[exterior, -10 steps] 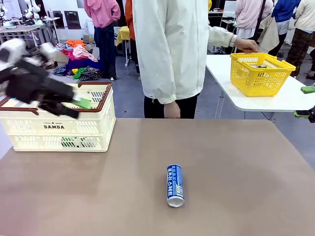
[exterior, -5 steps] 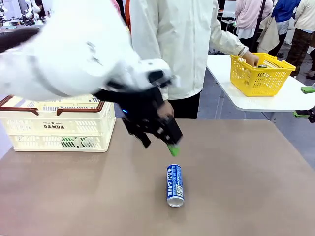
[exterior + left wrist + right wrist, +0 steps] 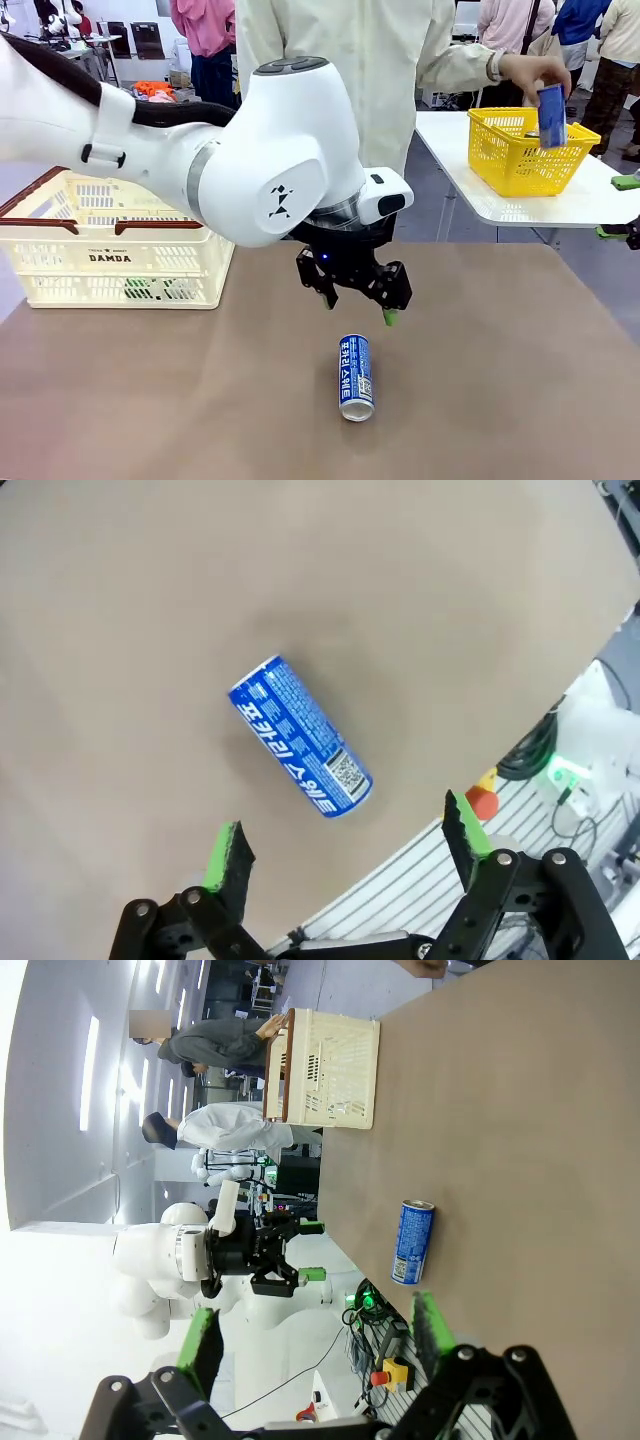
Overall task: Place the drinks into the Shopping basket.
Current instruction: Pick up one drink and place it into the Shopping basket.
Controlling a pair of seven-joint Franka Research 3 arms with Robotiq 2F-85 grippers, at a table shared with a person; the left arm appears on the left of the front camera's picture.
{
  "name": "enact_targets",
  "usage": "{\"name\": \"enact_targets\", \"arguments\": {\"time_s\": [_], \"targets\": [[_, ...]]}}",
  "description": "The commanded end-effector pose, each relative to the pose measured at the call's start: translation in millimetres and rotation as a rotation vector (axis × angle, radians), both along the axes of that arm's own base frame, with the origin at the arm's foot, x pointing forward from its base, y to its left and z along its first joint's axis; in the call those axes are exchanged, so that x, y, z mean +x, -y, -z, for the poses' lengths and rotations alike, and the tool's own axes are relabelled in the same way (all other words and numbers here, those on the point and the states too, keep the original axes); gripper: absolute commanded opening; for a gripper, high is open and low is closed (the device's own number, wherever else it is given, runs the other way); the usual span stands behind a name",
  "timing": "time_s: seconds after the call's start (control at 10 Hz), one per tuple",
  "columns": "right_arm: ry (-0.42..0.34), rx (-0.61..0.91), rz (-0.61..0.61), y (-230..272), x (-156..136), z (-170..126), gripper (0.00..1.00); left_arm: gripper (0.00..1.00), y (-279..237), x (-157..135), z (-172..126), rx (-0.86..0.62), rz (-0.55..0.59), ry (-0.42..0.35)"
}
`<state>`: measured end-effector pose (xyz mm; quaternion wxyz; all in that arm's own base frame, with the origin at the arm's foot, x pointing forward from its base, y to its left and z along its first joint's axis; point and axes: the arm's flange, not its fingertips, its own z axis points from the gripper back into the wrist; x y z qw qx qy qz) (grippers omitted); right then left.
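Left claw [image 3: 360, 303] spread wide, empty, hangs just above blue-and-white can [image 3: 355, 377]. Can lies on its side near middle of bench [image 3: 180, 400]. Shopping basket [image 3: 120, 255] sits at far-left corner, well apart from can. Right claw [image 3: 315, 1318] spread, empty, clear of can. Person's hand [image 3: 528, 70] holds another blue can [image 3: 551, 115] over yellow basket [image 3: 530, 155] on second bench.

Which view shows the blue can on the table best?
Left wrist view: the blue can lies large, unobstructed, its lettering sharp. The front view shows it smaller, foreshortened; the right wrist view, small and far off.
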<state>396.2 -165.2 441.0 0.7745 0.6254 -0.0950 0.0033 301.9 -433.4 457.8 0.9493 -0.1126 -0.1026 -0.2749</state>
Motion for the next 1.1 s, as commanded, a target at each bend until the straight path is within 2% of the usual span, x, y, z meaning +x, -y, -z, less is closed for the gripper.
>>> {"name": "enact_targets", "arguments": {"time_s": [0.0,0.1,0.2,0.3,0.4,0.5,0.6,0.7,0.8,1.0], "targets": [[0.005,0.003,-0.004,-1,-1,-3,1.0,1.0,-3,-12,-2,0.041,0.04,-0.029],[0.005,0.003,-0.004,-1,-1,-3,1.0,1.0,0,0,0,0.0,0.0,0.0],[0.005,0.003,-0.004,-1,-1,-3,1.0,1.0,-3,-2,-2,0.052,-0.154,-0.032],[0.005,0.003,-0.004,-1,-1,-3,1.0,1.0,-12,-4,-6,0.076,-0.258,0.025],[0.005,0.003,-0.004,-1,-1,-3,1.0,1.0,-40,-4,-24,0.03,-0.167,0.003],[0.005,0.003,-0.004,-1,-1,-3,1.0,1.0,-105,3,-63,-0.024,-0.068,-0.025],[0.005,0.003,-0.004,-1,-1,-3,1.0,1.0,-179,9,-102,-0.124,0.041,-0.144],[0.005,0.003,-0.004,-1,-1,-3,1.0,1.0,-251,12,-129,-0.202,-0.069,-0.145],[0.005,0.003,-0.004,-1,-1,-3,1.0,1.0,-310,4,-138,-0.292,-0.115,-0.161],[0.005,0.003,-0.004,-1,-1,-3,1.0,1.0,-384,-28,-125,-0.401,-0.206,-0.147]]}}
